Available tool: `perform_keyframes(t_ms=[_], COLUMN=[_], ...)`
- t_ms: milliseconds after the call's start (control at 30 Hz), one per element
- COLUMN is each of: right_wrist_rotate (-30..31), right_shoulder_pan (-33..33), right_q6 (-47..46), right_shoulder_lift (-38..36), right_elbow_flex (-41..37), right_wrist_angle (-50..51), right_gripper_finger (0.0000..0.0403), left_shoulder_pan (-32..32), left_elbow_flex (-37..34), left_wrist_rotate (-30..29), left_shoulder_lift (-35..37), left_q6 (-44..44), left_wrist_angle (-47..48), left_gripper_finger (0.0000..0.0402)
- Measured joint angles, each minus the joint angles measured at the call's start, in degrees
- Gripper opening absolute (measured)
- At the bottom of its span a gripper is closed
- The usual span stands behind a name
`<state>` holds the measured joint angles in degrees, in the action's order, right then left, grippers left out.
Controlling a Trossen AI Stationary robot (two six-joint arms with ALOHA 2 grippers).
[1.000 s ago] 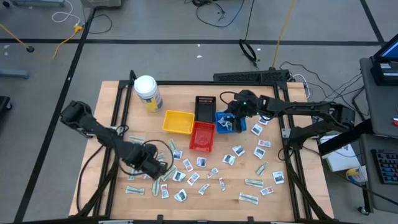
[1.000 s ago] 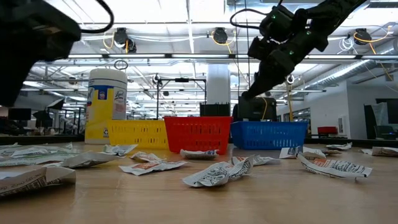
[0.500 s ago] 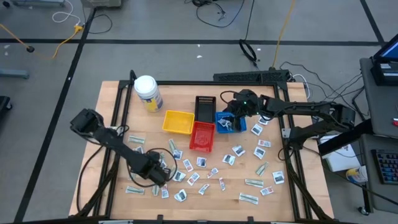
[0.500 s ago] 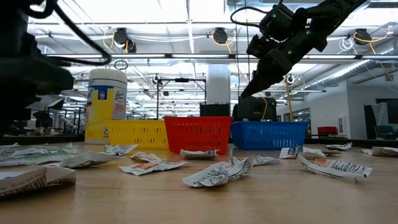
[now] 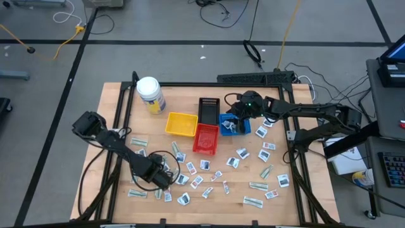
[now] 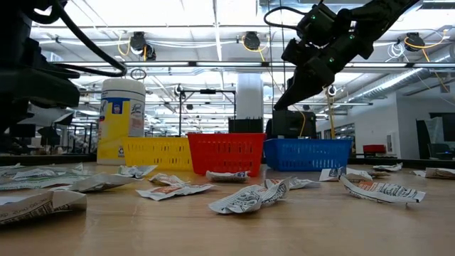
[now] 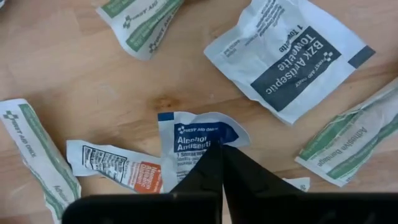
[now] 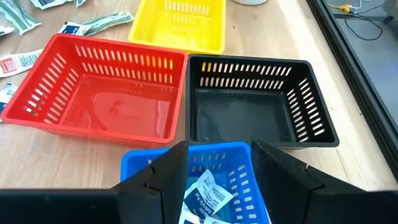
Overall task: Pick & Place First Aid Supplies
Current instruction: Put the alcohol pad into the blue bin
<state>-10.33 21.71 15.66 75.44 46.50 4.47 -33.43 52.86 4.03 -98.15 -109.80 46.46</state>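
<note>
Several small flat first aid packets (image 5: 235,158) lie scattered on the near half of the wooden table. My left gripper (image 5: 163,178) is low over them, its fingers shut (image 7: 221,148) on a white alcohol packet with blue print (image 7: 196,129). My right gripper (image 8: 217,165) hangs open above the blue tray (image 5: 235,124), holding nothing. It also shows above the blue tray (image 6: 307,153) in the low view. White packets with dark print (image 8: 208,198) lie inside that tray. My left gripper comes down from above onto the alcohol packet's printed middle (image 7: 200,142), near its right edge. The shut fingertips (image 7: 214,163) meet there and cover the spot, so a pinched fold cannot be made out. The packet lies flat on the table.
Yellow (image 5: 181,124), red (image 5: 205,138) and black (image 5: 208,109) trays stand beside the blue one. A white jar with a yellow label (image 5: 150,94) stands at the far left. A towelette packet (image 7: 289,59) and green-grey wrappers (image 7: 140,25) lie close around my left gripper.
My left arm has swung toward the table's near edge and a little right, bringing its gripper down over the packets, and then stayed there. My right gripper has kept still above the blue tray.
</note>
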Motion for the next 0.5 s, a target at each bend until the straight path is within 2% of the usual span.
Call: perform_keyframes(t_ms=[267,500], right_wrist_rotate=[0.0,0.0], right_shoulder_pan=[0.0,-0.02], right_q6=[0.07,-0.55], right_shoulder_lift=[0.0,0.0], right_elbow_flex=[0.0,0.0], right_wrist_angle=[-0.17,-0.67], right_gripper_finger=[0.0171,0.0171], left_shoulder_pan=[1.82,4.42], left_elbow_flex=[-0.24,-0.24], left_wrist_rotate=[-2.87,-5.63], left_shoulder_lift=[10.35,20.91], left_q6=[0.2,5.12], left_wrist_angle=[6.04,10.8], left_gripper_finger=[0.0001,0.0001])
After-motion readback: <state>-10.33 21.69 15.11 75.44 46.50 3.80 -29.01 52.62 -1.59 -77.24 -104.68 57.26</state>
